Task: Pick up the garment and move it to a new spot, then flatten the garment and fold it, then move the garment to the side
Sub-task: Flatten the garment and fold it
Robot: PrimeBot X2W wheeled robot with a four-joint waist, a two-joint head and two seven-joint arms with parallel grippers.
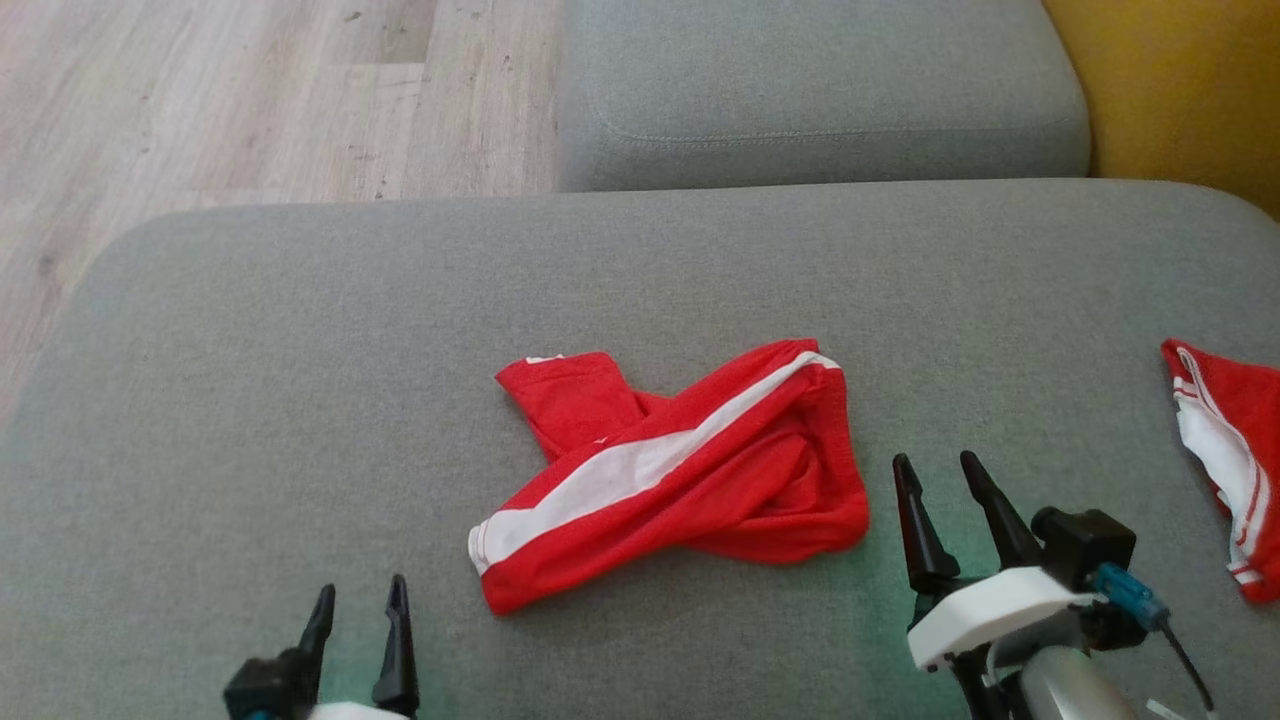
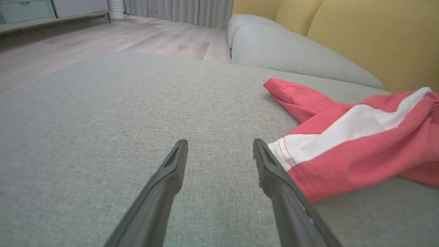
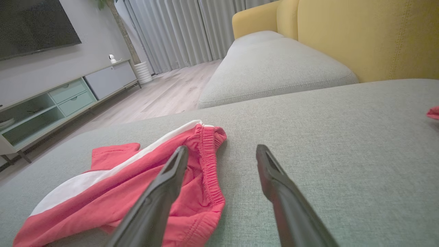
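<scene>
The garment [image 1: 680,470] lies twisted and doubled over in the middle of the sofa seat [image 1: 300,400] between the left hand [image 1: 362,588] and right hand [image 1: 937,462], both wide open and empty, so a pinch may catch one layer only and leave it bunched.
</scene>
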